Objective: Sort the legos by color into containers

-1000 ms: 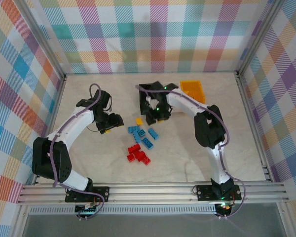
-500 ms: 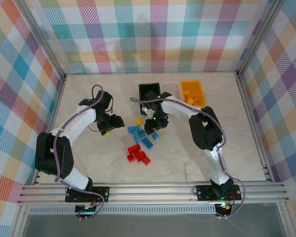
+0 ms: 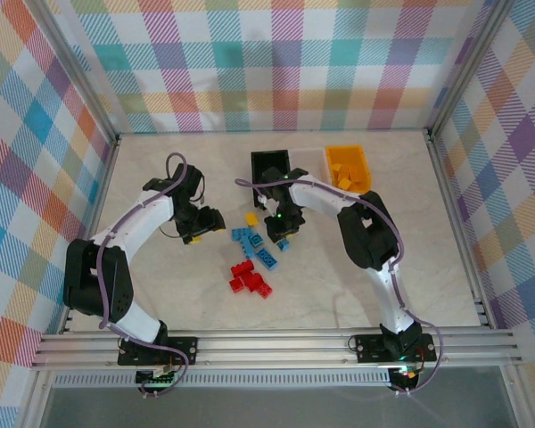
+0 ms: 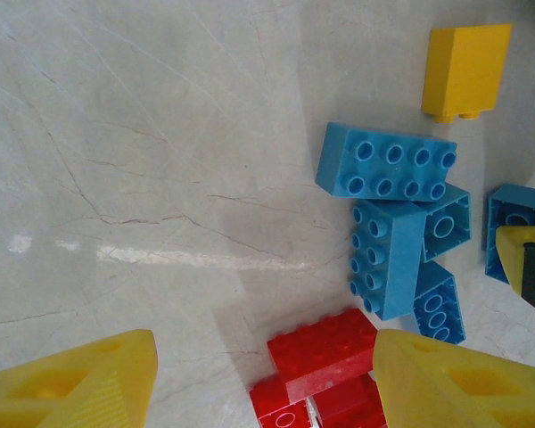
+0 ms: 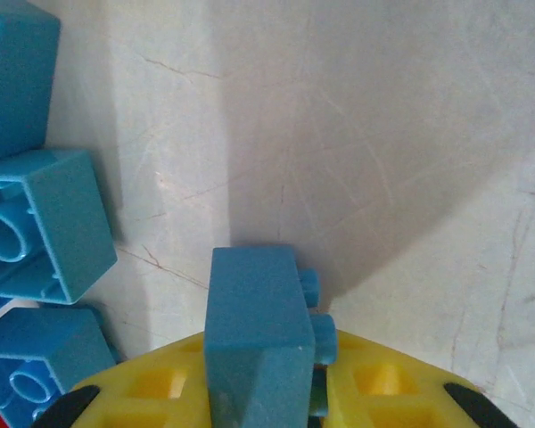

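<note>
Right claw (image 5: pixel 263 392) is clenched on one blue lego (image 5: pixel 254 330) near the tabletop's (image 3: pixel 160 285) middle, just beside the neighbouring blue legos (image 5: pixel 45 223). The pinch looks shallow, so the brick may twist loose on lifting. Left claw (image 3: pixel 201 225) hangs released and empty nearby, so a clash over the pile is possible.

Robot lab test booth, built for practice runs.

Closed in on three sides by checked cloth walls (image 3: pixel 276 53) hung on metal posts (image 3: pixel 75 69). Floored with a pale, marble-look table (image 3: pixel 428 267). Fitted along the near edge with metal rails (image 3: pixel 276 343) carrying a left arm (image 3: pixel 134 221) and a right arm (image 3: pixel 374 234) with loose cables. Stocked with toy bricks (image 3: pixel 250 278) and small bins (image 3: pixel 346 148) as props.
</note>
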